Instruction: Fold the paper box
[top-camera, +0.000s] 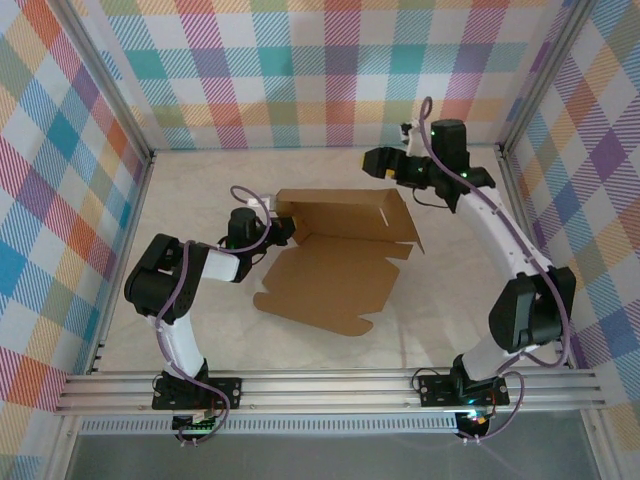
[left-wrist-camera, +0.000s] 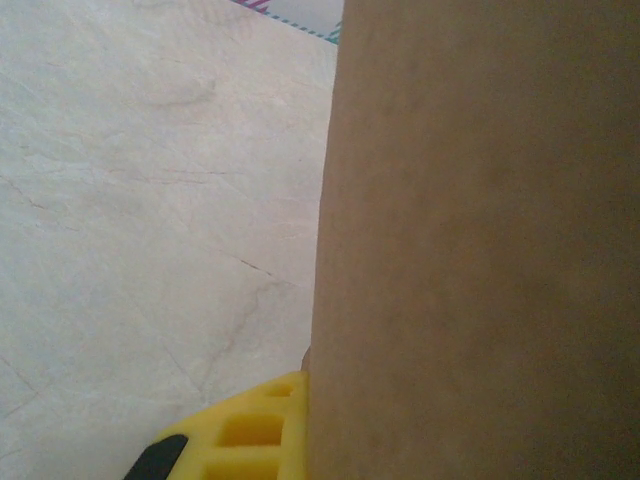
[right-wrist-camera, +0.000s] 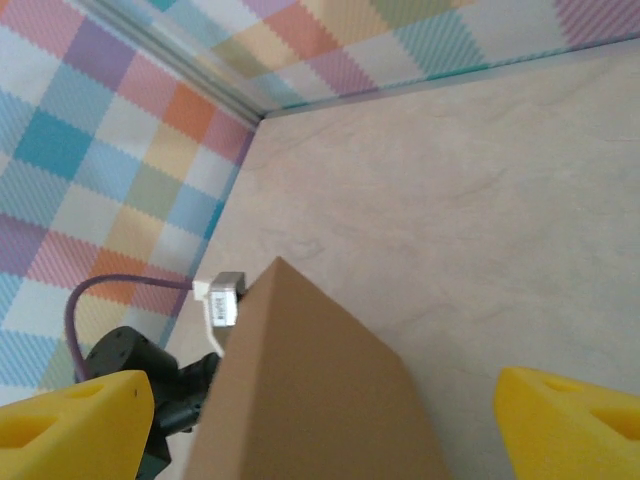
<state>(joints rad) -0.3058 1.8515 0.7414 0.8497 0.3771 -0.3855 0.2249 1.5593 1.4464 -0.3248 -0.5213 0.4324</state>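
My left tool (top-camera: 274, 228) pinches the paper box (top-camera: 330, 285) by its upright panel; my right tool (top-camera: 383, 163) hangs wide above the panel.

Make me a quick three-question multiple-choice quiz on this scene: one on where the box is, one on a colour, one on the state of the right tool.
1. Where does the paper box lie?
A. Against the far wall
B. At the middle of the table, between the two arms
C. Off the table's near edge

2. What colour are the fingers of the right tool?
A. Yellow
B. Red
C. White

3. How does the right tool stand?
A. Shut on the box
B. Shut on nothing
C. Open, fingers wide apart

Answers:
1 B: the top view shows the brown sheet mid-table.
2 A: the right wrist view shows both fingers yellow.
3 C: the fingers sit at that view's two sides, clear of the box's corner.
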